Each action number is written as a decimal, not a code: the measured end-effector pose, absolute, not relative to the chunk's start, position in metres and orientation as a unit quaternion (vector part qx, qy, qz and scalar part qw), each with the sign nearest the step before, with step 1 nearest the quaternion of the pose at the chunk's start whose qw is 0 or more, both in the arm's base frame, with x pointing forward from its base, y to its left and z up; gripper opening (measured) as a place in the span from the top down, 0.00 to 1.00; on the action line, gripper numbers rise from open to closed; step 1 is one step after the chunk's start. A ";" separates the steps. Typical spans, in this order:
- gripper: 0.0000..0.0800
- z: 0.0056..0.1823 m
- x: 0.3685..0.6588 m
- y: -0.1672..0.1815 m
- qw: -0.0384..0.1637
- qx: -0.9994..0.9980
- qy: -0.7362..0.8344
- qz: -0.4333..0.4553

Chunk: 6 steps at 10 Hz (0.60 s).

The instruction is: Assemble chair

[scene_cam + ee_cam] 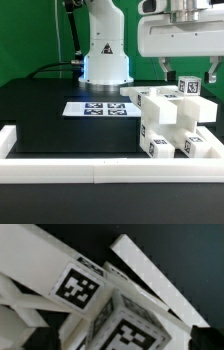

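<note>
Exterior view puts the gripper (188, 74) above the chair (165, 128) parts. Its jaws stand wide apart, one on each side of a small tagged post (190, 88), and as far as I can tell neither touches it. The chair pieces are bunched at the table's (40, 125) front edge, toward the exterior view's right corner and close to the white border rail (60, 172). The marker board (100, 108) lies flat nearer the table's middle.

The post looks about as wide as it is tall. If a jaw clips it on the way up or down, it could tip or twist out of its seat. The stacked blocks below seem loose, so a sideways nudge could shift them all.

Every piece is matte white plastic, chunky and square-edged with smooth faces that offer little friction. Wrist view shows the printed black-and-white tags (78, 287) close and blurred, beside a long flat white bar (150, 277) I cannot identify.
</note>
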State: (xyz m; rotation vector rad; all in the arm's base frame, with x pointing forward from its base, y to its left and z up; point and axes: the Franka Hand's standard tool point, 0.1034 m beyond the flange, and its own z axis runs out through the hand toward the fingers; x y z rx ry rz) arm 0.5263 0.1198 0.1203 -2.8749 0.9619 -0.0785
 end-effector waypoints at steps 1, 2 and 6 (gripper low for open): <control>0.19 0.120 0.526 0.120 0.053 -0.961 0.272 -0.028; 0.19 0.120 0.526 0.120 0.052 -0.970 0.234 -0.030; 0.19 0.120 0.527 0.118 0.046 -0.995 0.074 -0.038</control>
